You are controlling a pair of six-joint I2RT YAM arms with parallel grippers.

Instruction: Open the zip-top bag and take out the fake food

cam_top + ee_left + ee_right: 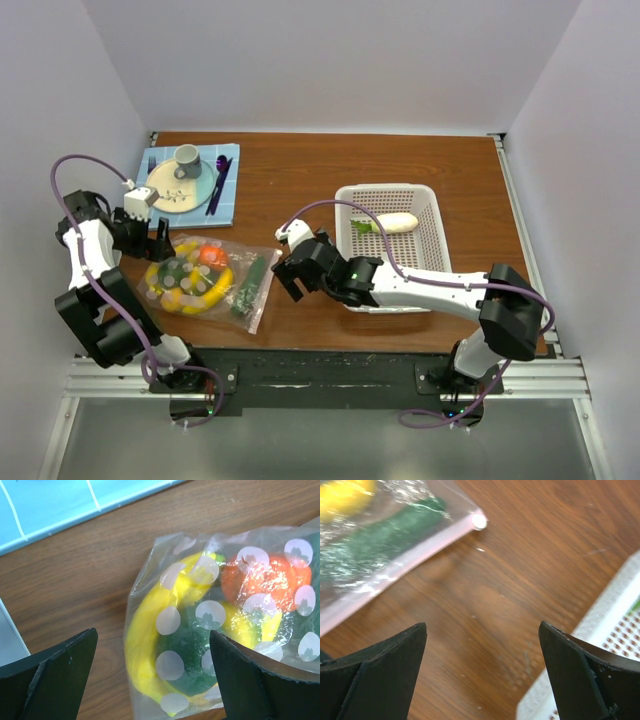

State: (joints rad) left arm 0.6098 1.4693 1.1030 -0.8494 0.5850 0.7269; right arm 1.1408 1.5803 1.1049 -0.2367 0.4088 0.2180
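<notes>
The zip-top bag (pixel 205 282) lies flat on the wooden table at the front left, with fake food inside: a yellow banana (pixel 145 630), an orange tomato (pixel 272 577) and a green cucumber (pixel 255 280). Its pinkish zipper strip (pixel 405 562) faces right and ends in a white slider (pixel 479 521). My left gripper (pixel 152 248) is open over the bag's left end, and in the left wrist view the left gripper (pixel 153 631) straddles the banana. My right gripper (pixel 482 624) is open over bare wood just right of the zipper, where the top view shows the right gripper (pixel 290 282). A cream-white piece (pixel 398 222) lies in the basket.
A white mesh basket (pixel 432 235) stands right of centre, under my right forearm, with a green-topped white radish inside. At the back left a blue mat (pixel 230 200) carries a plate (pixel 178 190), a cup (pixel 187 157) and cutlery (pixel 220 180). White walls close in three sides.
</notes>
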